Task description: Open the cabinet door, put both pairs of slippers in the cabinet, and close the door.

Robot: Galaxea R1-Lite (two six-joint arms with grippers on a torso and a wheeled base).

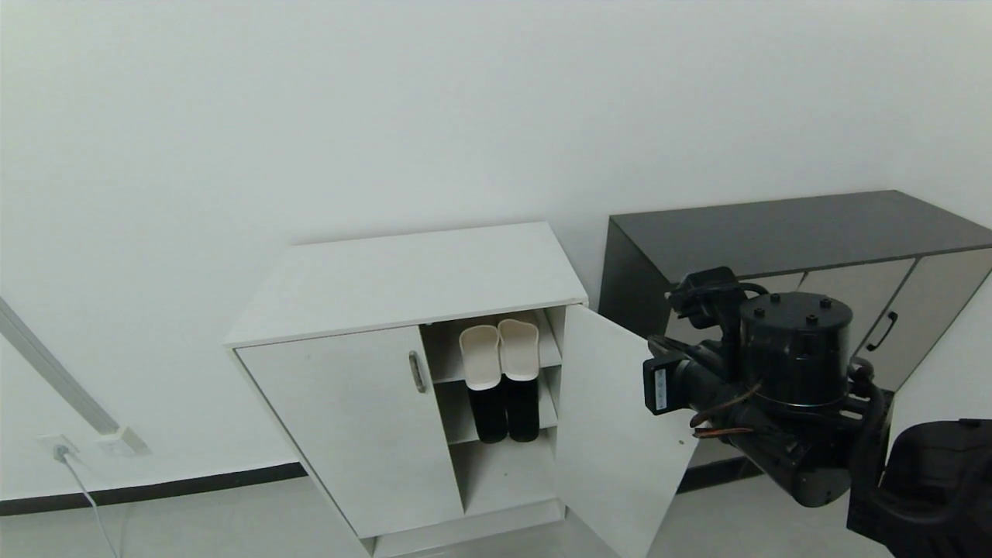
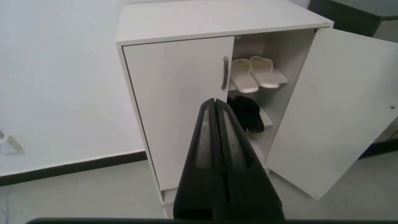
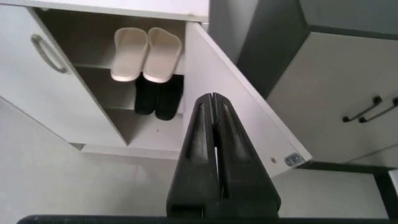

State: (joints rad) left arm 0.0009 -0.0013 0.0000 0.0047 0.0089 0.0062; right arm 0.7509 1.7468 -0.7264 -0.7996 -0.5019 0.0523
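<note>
The white cabinet [image 1: 403, 279] stands against the wall with its left door [image 1: 356, 426] shut and its right door [image 1: 612, 434] swung open. A white pair of slippers [image 1: 500, 353] lies on the upper shelf. A black pair of slippers [image 1: 505, 411] lies on the shelf below it. My right arm [image 1: 775, 387] hovers beside the inner face of the open door. The right gripper [image 3: 214, 98] is shut on nothing, above the door's [image 3: 242, 106] top edge. The left gripper [image 2: 216, 102] is shut and empty, facing the left door's handle [image 2: 225, 73] from a distance.
A dark sideboard [image 1: 775, 225] with pale doors stands right of the cabinet, just behind the open door. A wall socket with a cable [image 1: 58, 448] sits low on the left. The cabinet's bottom shelf [image 1: 504, 473] is bare.
</note>
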